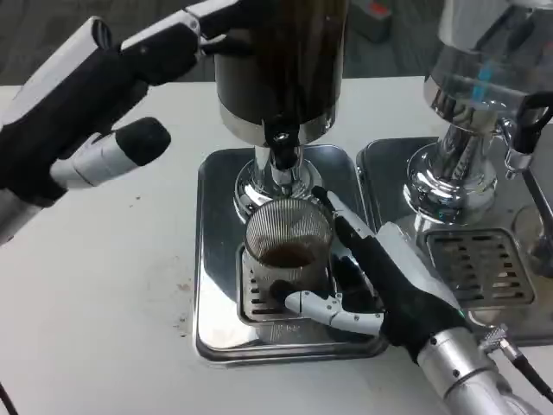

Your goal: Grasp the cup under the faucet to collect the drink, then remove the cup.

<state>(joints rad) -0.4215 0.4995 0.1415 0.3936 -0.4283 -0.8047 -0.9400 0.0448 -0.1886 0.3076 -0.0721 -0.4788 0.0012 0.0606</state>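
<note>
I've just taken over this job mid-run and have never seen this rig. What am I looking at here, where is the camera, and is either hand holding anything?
The single picture comes from the robot's head camera, looking down at a white table. Two drink dispensers stand there on metal trays: a dark one in the middle and a clear one to the right. Under the dark dispenser's faucet, a ribbed clear cup sits on the drip grate with a little brown drink in it. The robot's right hand is wrapped around the cup. The left hand is raised near the dispenser's top; what it touches is unclear.
</note>
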